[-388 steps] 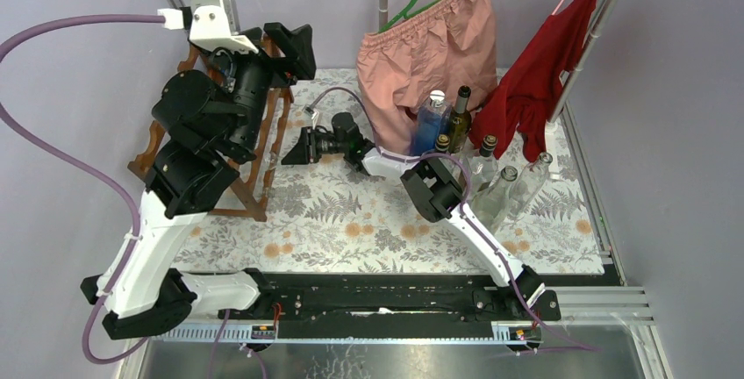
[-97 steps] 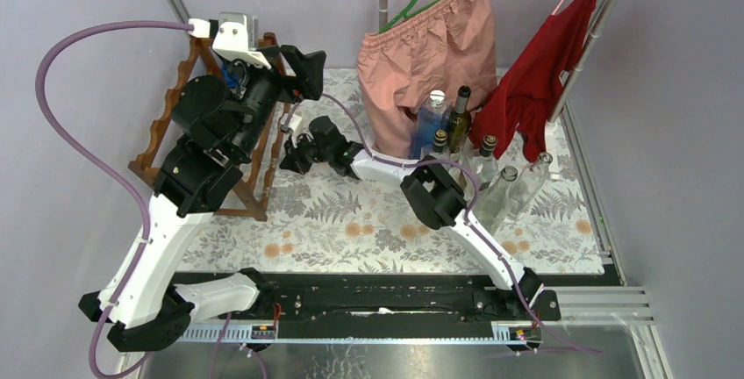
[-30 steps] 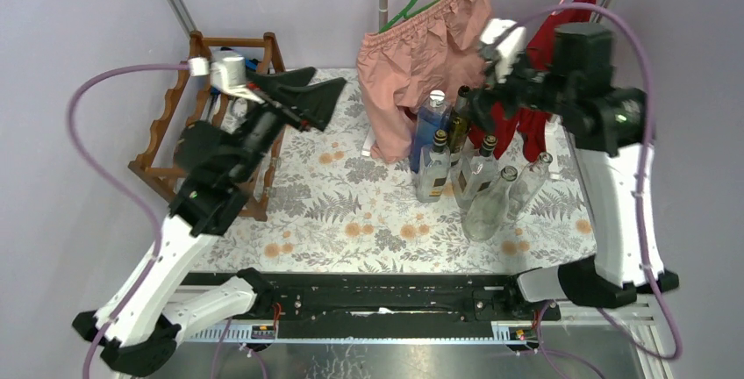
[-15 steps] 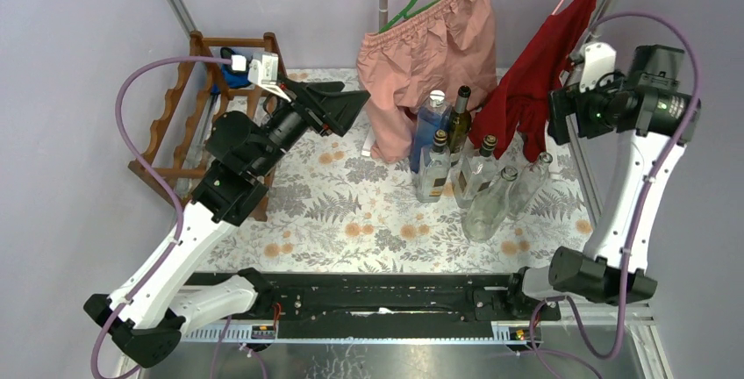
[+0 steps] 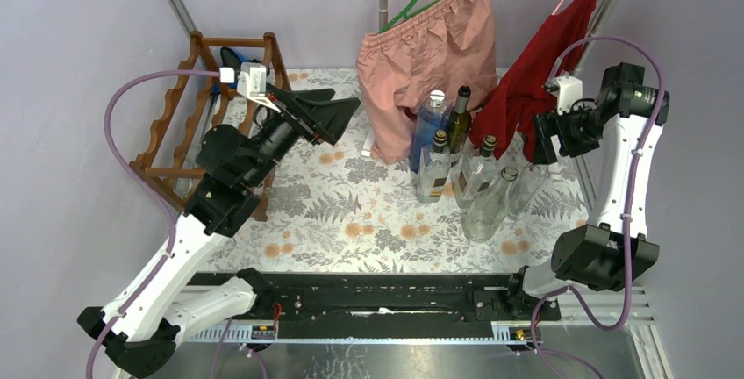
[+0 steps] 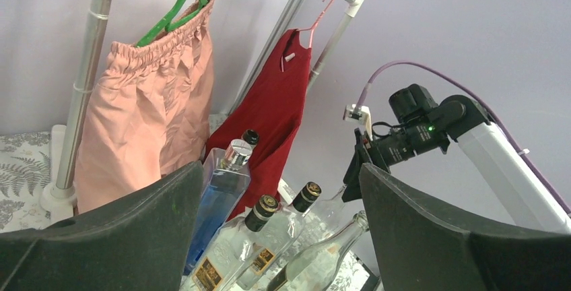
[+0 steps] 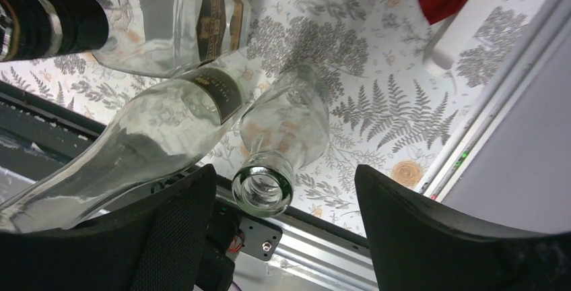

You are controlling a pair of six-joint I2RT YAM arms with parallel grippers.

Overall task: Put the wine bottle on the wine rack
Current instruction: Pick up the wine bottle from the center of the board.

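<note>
The clear, uncapped wine bottle (image 7: pixel 286 126) stands upright, well right of the wine rack (image 5: pixel 167 125). The right gripper (image 7: pixel 279 184) straddles its mouth, spread, untouching. The left gripper (image 6: pixel 281 173) gapes empty beside the rack.

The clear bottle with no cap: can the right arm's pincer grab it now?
Probably yes. The right pincer hangs open right above the uncapped clear bottle, whose mouth sits under the open gap with nothing blocking. The neighbouring clear bottle stands very close, so it might get bumped on the way down.
</note>
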